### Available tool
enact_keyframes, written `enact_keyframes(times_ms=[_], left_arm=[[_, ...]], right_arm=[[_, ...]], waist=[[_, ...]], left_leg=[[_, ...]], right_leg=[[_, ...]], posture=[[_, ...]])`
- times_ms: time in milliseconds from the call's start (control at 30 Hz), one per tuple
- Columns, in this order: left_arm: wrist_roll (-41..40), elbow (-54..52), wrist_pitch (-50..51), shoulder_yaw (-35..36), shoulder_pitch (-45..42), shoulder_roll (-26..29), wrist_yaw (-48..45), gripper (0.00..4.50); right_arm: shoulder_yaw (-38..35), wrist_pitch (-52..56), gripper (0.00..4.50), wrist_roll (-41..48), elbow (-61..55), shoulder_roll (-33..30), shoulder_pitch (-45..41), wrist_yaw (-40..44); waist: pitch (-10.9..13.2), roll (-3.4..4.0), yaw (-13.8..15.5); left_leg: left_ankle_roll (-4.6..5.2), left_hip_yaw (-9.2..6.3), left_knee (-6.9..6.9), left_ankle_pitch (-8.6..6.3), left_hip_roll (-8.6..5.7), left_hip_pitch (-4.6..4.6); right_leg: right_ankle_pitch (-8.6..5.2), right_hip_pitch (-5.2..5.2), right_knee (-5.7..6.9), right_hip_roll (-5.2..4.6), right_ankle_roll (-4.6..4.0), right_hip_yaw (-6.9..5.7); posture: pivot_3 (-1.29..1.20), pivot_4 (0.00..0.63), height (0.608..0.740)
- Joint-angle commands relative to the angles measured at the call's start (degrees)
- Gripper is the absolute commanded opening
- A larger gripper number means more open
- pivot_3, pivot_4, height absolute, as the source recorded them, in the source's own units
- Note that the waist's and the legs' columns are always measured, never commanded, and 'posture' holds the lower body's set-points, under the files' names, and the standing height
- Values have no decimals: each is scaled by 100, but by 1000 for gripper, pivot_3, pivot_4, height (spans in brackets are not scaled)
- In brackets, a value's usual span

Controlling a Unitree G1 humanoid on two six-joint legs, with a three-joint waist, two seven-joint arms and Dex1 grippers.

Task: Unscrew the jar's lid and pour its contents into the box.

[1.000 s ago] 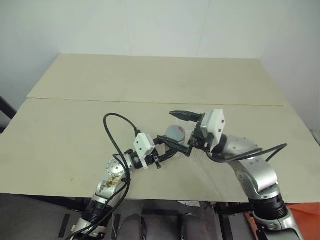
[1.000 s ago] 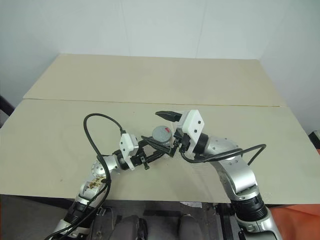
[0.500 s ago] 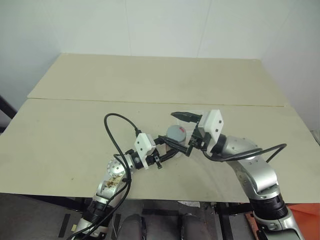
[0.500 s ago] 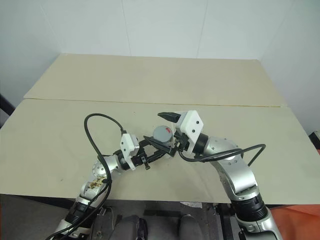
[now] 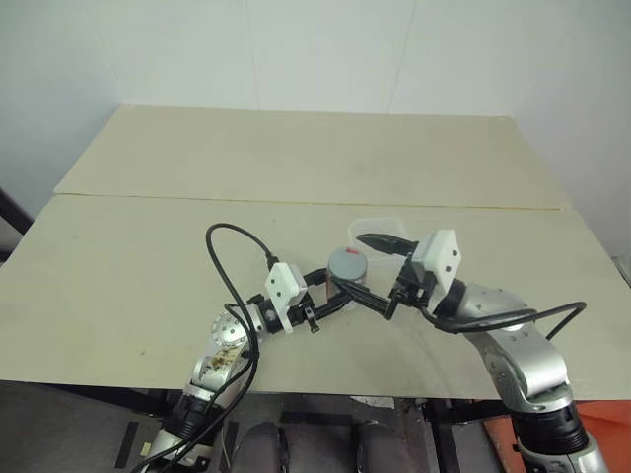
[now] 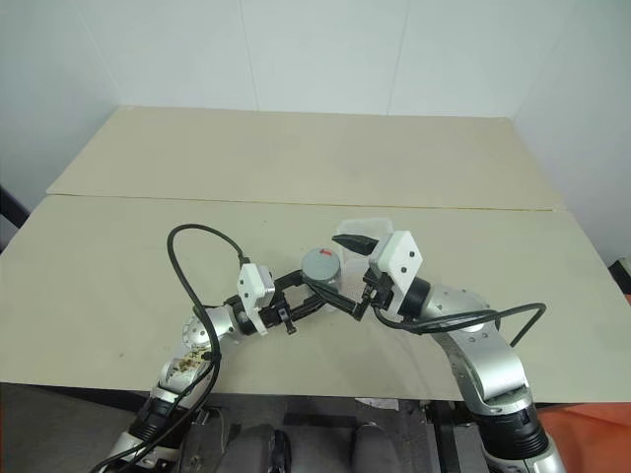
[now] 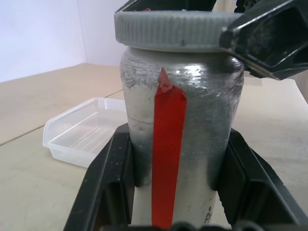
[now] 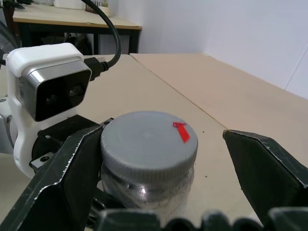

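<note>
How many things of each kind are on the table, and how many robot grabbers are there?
Jar: 1
Lid, on the jar: 1
Clear box: 1
Grabbers: 2, the left gripper and the right gripper
Total: 5

1. The jar (image 7: 180, 139) was silver-white with a long red stripe down its side.
2. The lid (image 8: 149, 140) was grey with a small red mark on top.
3. The box (image 7: 84, 131) was see-through.
4. The table (image 5: 148, 246) was pale cream.
</note>
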Motion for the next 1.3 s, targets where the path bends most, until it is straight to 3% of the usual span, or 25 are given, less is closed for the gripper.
enact_keyframes(times_ms=[33, 667, 833, 1100, 1300], left_arm=[[-20, -63, -176, 11, -19, 7, -76, 1929], [-5, 7, -222, 26, -47, 0, -113, 1929], [-4, 15, -237, 7, -55, -11, -111, 1929], [22, 8, -247, -17, -73, -25, -109, 1929], [29, -5, -261, -3, -48, -21, -81, 1929]], right_arm=[[-430, -34, 4486, 171, -207, -89, 30, -70], [-673, -180, 4486, 454, -408, -293, 199, 269], [-303, -78, 4486, 409, -398, -104, -165, 205], [401, -31, 4486, -376, 343, 302, -817, -137], [393, 16, 4486, -451, 446, 267, -805, -112]], waist=[[0, 0, -2], [0, 0, 0], [0, 0, -15], [0, 0, 2], [0, 0, 1]], left_leg=[[0, 0, 0, 0, 0, 0], [1, -1, 0, 0, -1, 0], [1, -1, 0, 0, 0, 1], [1, 1, 6, 0, -1, -2], [2, 2, 15, 0, 0, -8]], right_leg=[[0, 0, 0, 0, 0, 1], [1, 1, -1, 1, 1, 1], [1, 1, 0, 1, 1, 2], [1, 0, 1, 1, 1, 0], [1, 0, 1, 2, 1, -4]], posture=[[0, 150, 740], [0, 150, 740], [0, 150, 740], [0, 150, 740], [0, 150, 740]])
